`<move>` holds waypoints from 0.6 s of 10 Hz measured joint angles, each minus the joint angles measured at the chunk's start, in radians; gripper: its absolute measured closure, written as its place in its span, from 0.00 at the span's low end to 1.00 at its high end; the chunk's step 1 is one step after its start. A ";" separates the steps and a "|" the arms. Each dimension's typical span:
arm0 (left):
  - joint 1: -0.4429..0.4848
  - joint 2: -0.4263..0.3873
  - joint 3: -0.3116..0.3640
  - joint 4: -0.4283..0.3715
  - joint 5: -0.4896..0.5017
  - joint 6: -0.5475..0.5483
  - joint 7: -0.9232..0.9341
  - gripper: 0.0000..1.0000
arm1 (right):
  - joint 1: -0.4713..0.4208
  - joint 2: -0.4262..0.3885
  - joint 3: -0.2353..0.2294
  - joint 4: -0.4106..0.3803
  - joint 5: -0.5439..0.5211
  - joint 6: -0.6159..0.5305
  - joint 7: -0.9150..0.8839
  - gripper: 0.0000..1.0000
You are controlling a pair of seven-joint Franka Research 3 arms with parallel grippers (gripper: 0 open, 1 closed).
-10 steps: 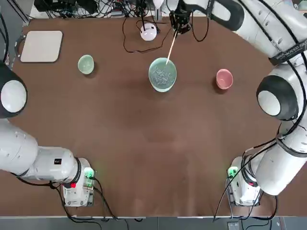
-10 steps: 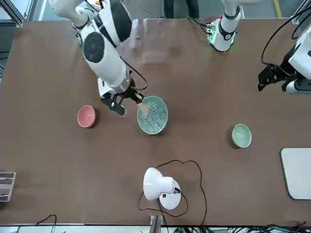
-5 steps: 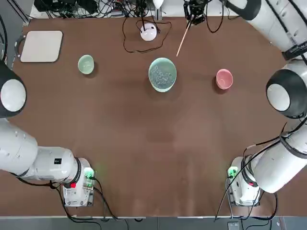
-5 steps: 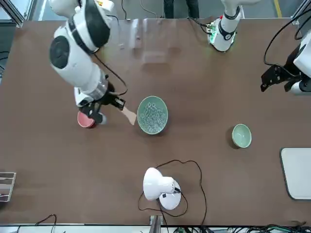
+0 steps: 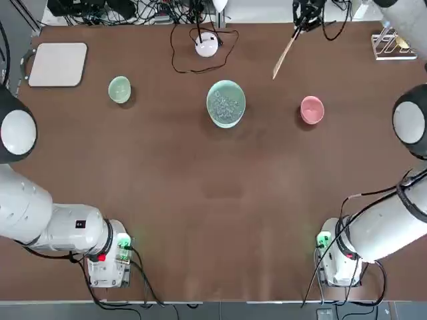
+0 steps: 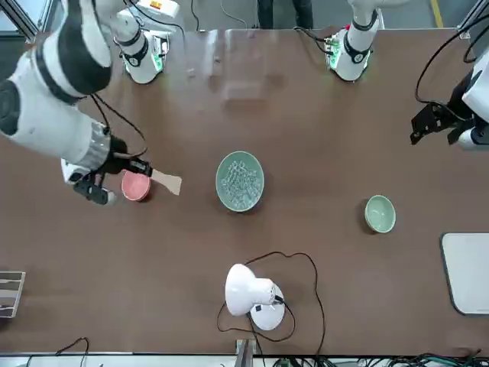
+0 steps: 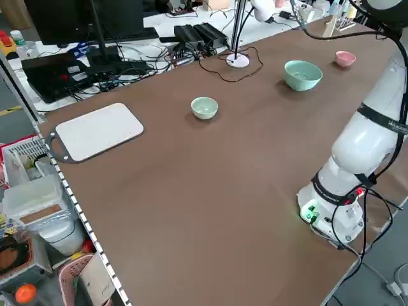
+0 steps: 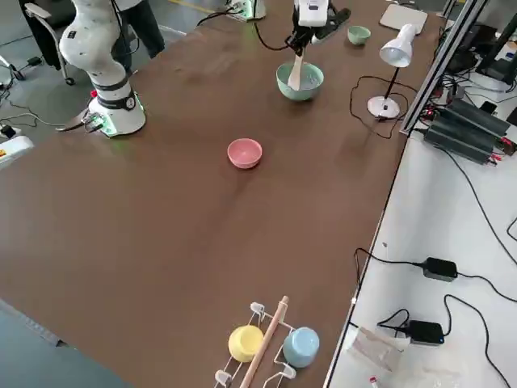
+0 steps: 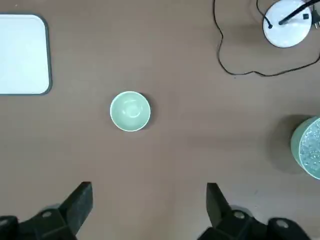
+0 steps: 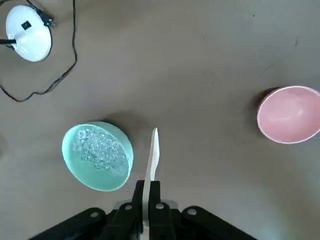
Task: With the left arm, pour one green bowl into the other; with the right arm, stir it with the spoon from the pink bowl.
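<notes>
One right pincer [image 10: 147, 184] gripping wooden spoon [image 10: 154, 155] near pink bowl [image 10: 291, 115] | left pincer [image 9: 150, 186] gaping near small green bowl [image 9: 130, 111] | risk: misaimed lowering tipping pink bowl

Spoon [image 5: 283, 60] (1) between 2 fingers

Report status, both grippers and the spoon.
Right gripper shut on spoon, outside large green bowl. Left gripper open, holding nothing. Crumbly bits in large green bowl.
</notes>
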 joint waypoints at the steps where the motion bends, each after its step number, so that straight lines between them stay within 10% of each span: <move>1: 0.008 0.000 0.000 0.000 -0.003 0.000 0.000 0.00 | -0.039 -0.024 0.000 -0.046 0.010 -0.001 -0.077 0.95; 6: 0.037 0.000 0.001 0.000 -0.003 0.000 0.000 0.00 | -0.176 -0.056 0.000 -0.162 0.042 -0.016 -0.369 0.95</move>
